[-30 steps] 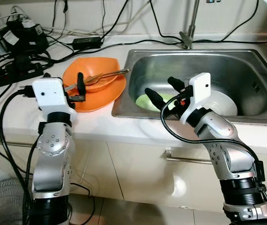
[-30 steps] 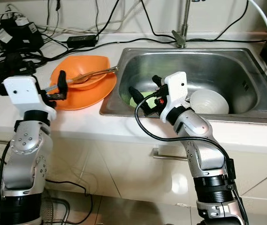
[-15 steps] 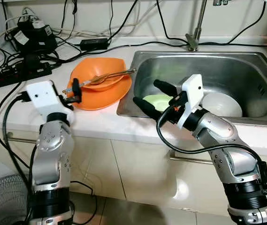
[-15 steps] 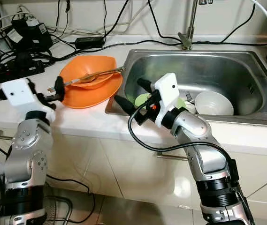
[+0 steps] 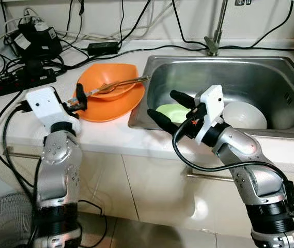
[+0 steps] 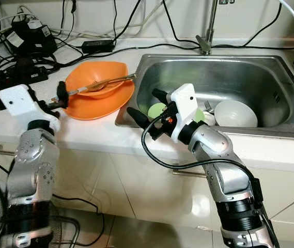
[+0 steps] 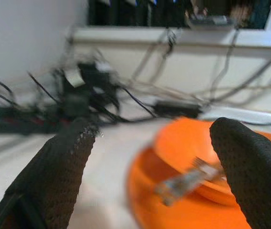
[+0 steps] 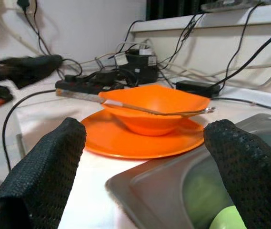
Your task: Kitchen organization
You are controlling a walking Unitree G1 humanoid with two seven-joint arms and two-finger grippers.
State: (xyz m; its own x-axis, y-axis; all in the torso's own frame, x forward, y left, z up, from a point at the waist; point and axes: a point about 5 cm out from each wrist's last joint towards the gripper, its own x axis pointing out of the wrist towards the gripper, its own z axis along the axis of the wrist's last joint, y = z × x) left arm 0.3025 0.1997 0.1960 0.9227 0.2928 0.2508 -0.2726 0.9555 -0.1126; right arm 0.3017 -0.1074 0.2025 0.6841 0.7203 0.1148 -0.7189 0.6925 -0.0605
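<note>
An orange bowl (image 5: pixel 110 82) sits on an orange plate (image 5: pixel 108 107) on the white counter, left of the steel sink (image 5: pixel 271 72). A metal fork (image 5: pixel 120 82) lies across the bowl, its handle end pointing at my left gripper (image 5: pixel 79 98). That gripper is open at the plate's left edge, and the fork (image 7: pixel 186 180) lies between and beyond its fingers (image 7: pixel 54 181). My right gripper (image 5: pixel 170 108) is open over the sink's left rim, above a green dish (image 5: pixel 171 111). A white bowl (image 5: pixel 245 114) with a utensil beside it also lies in the sink.
A power strip (image 5: pixel 12 82), adapters and tangled cables crowd the counter's back left. The tap (image 5: pixel 212 44) stands behind the sink. A fan (image 5: pixel 2 222) is on the floor at lower left. Cabinet fronts with a handle (image 5: pixel 209 176) are below.
The camera has shifted. My left gripper has drawn back from over the plate to its left edge. My right gripper has swung left from over the sink to its left rim.
</note>
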